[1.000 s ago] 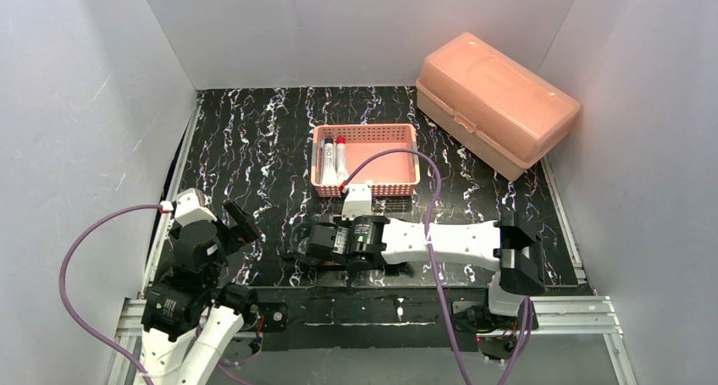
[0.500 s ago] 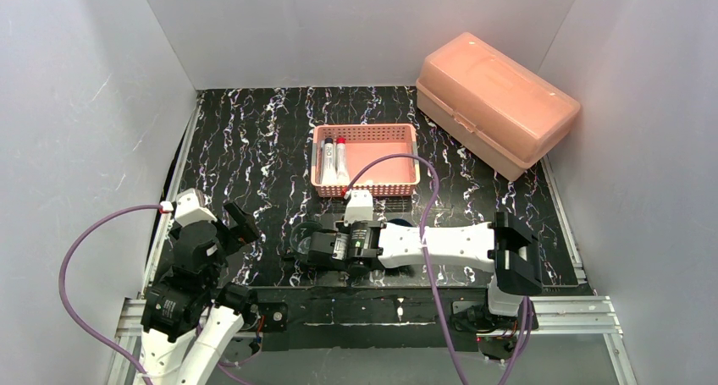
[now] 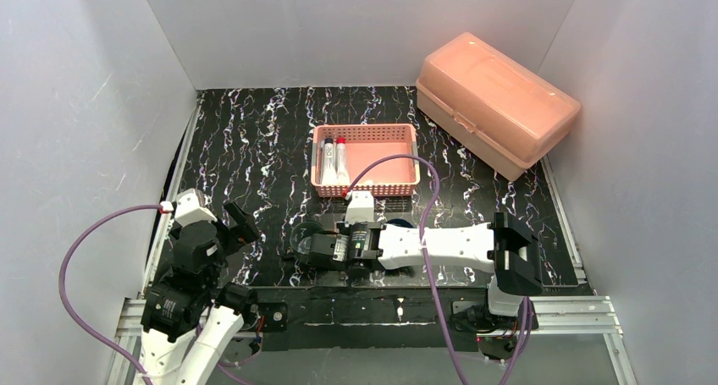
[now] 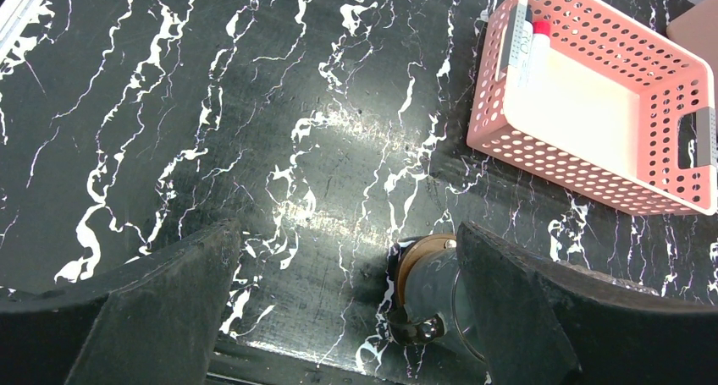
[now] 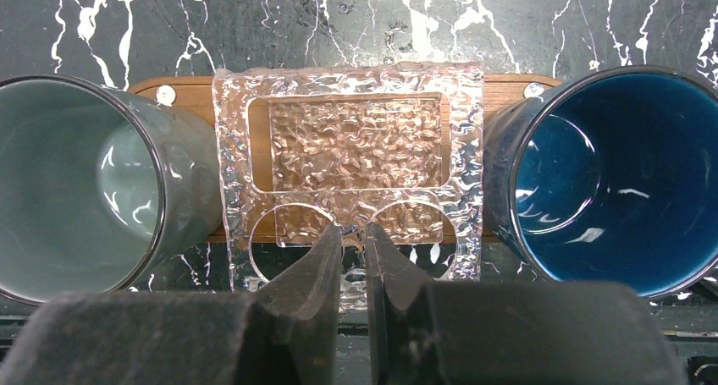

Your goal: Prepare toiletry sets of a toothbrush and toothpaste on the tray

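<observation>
In the right wrist view three cups stand on the brown wooden tray (image 5: 193, 87): a smoky grey-green cup (image 5: 76, 190) at left, a clear faceted glass holder (image 5: 356, 140) in the middle, and a dark blue mug (image 5: 610, 173) at right. All look empty. My right gripper (image 5: 353, 233) is shut on the thin glass bridge between the holder's two round holes. My left gripper (image 4: 347, 233) hangs open over bare table, left of the grey-green cup (image 4: 436, 288). Two toothpaste tubes (image 3: 335, 160) lie in the pink basket. I cannot make out a toothbrush.
The pink mesh basket (image 3: 372, 161) sits mid-table behind the tray. A large salmon lidded box (image 3: 495, 101) stands at the back right. White walls enclose the black marbled table on three sides. My right arm (image 3: 440, 243) lies stretched across the near edge over the tray.
The right wrist has edged slightly toward the near edge, still closed on the glass holder. The left arm has not moved.
</observation>
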Robot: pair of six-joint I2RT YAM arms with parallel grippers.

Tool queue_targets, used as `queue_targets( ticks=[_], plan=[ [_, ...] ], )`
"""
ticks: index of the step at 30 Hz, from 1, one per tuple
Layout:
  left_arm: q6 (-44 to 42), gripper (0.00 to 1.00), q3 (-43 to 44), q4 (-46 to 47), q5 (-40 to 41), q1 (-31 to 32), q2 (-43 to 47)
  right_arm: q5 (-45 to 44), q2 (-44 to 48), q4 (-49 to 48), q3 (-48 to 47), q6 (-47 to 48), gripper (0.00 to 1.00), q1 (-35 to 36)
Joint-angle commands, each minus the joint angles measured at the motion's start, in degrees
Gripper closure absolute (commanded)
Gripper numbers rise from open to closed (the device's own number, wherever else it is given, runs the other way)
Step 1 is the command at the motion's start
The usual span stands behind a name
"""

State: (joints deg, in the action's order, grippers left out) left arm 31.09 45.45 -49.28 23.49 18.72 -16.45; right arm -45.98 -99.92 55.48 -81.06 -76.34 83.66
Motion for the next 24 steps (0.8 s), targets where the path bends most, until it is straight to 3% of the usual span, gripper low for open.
queue_targets(
  ticks=[1,15,24],
  plan=[
    [-0.37,0.01,-0.1,0.44,0.81,0.38,0.45,-3.14,1.09,0.39,0.72,-1.88,0.99,0.37],
    [-0.24,0.01,-0.1,0.37,0.95,0.58,0.19,-4.3,-0.18,1.13,-0.53,-1.07,0.99,0.37],
    [-0.24,0.01,-0.02,0.37,1.12,0.69,0.12,-5.03,0.25,2.02,-0.87,-1.28,0.8,0.37]
  ],
)
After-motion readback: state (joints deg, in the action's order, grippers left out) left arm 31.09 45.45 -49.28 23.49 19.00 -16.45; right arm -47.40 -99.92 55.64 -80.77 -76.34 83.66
